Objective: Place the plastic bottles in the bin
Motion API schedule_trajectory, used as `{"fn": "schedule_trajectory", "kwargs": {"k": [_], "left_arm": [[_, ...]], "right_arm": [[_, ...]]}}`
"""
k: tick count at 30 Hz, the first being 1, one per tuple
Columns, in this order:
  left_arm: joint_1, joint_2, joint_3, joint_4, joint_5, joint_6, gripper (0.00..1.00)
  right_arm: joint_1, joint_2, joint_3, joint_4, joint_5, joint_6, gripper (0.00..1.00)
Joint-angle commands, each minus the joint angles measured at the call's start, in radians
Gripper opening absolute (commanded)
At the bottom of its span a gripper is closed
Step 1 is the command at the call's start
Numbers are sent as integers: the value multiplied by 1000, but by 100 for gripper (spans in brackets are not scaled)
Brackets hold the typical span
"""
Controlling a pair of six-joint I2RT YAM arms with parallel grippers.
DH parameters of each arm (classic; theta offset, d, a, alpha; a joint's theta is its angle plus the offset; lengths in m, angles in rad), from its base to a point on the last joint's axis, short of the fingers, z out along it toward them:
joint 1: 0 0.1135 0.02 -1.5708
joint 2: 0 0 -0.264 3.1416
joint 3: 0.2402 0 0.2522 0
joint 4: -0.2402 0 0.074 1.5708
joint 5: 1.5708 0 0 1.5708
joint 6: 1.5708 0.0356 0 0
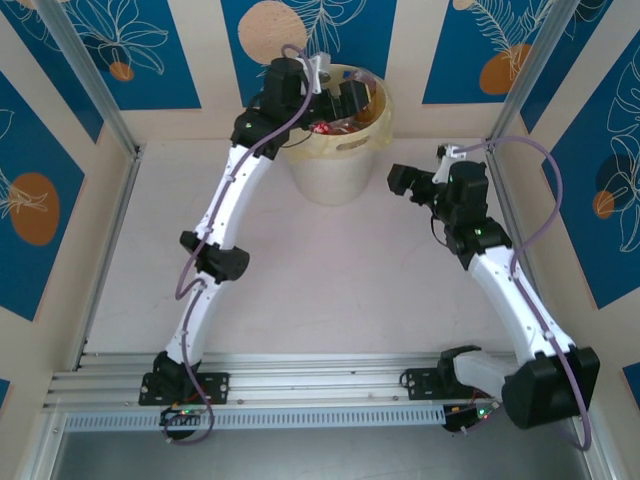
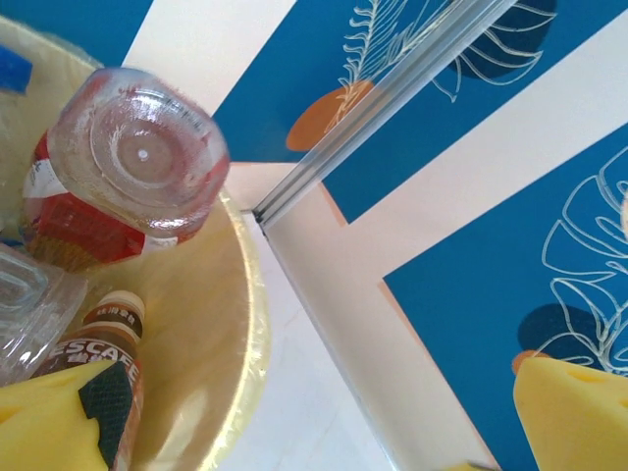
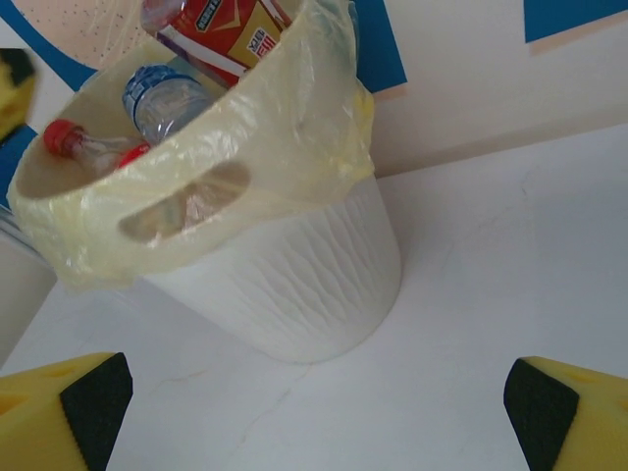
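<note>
The right claw hangs just right of the bin, clear of it and facing its ribbed white side. Its yellow pads stand wide, with nothing between them. The bin sits on the white table, and a pale yellow liner is folded over its rim and handle cut-outs.

The bottles are inside the bin. From the right wrist, a red-cap bottle lies by the left rim and a blue-label bottle is just behind it.

The left claw hangs over the bin's mouth, also wide and holding nothing. Its camera looks down past the rim. A brown bottle is closest inside the bin, with a crushed bottle beside it. A red-label bottle lies farther in, its clear base turned up. Beyond the bin is the blue-and-cream wall.
</note>
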Motion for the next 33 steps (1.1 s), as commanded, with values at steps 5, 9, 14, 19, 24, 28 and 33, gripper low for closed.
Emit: {"fn": "schedule_trajectory", "kwargs": {"k": [5, 9, 14, 19, 24, 28, 33], "left_arm": [[32, -273, -319, -33, 44, 89, 100], [32, -470, -625, 53, -40, 170, 100], [36, -605, -803, 93, -172, 225, 100], [41, -718, -1075, 289, -235, 197, 100], [49, -834, -1341, 493, -299, 158, 100], [63, -905, -1471, 545, -360, 150, 100], [112, -1010, -1661, 587, -423, 101, 100]], "right_arm": [[-13, 148, 162, 89, -58, 38, 99], [-21, 287, 298, 117, -79, 30, 99], [-21, 489, 520, 140, -119, 45, 99], [-9, 688, 777, 66, -97, 41, 99], [12, 877, 1078, -130, -9, -30, 99], [30, 1041, 1341, -347, 64, -104, 99], [72, 1091, 1386, -473, 191, -163, 100]]}}
